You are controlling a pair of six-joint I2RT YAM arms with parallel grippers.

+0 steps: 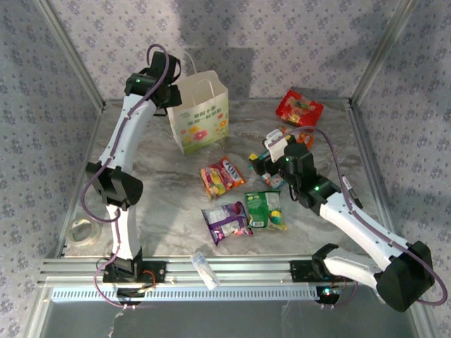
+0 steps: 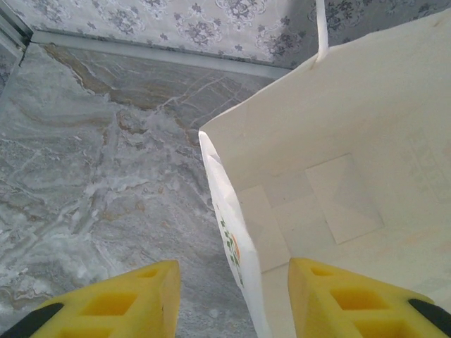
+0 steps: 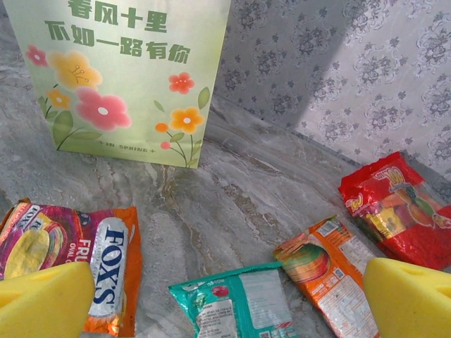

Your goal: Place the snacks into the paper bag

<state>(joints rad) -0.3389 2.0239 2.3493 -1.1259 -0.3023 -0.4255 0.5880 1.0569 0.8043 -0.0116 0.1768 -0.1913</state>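
Matt paper bag (image 1: 199,121), glossy foil snacks (image 1: 223,176) (crinkled), polished marble-look table (image 1: 162,204).

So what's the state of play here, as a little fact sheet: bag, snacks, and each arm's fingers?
bag: cream paper carrier bag with flower print, upright at the back of the grey marble table; visible floor bare
snacks, shiny foil, all on the table: red packet, orange packet, teal packet, red-orange packet, purple packet, green packet
left fingers: open, astride the bag's rim, one inside, one outside
right fingers: open, hovering over the teal packet
packed so far: nothing seen
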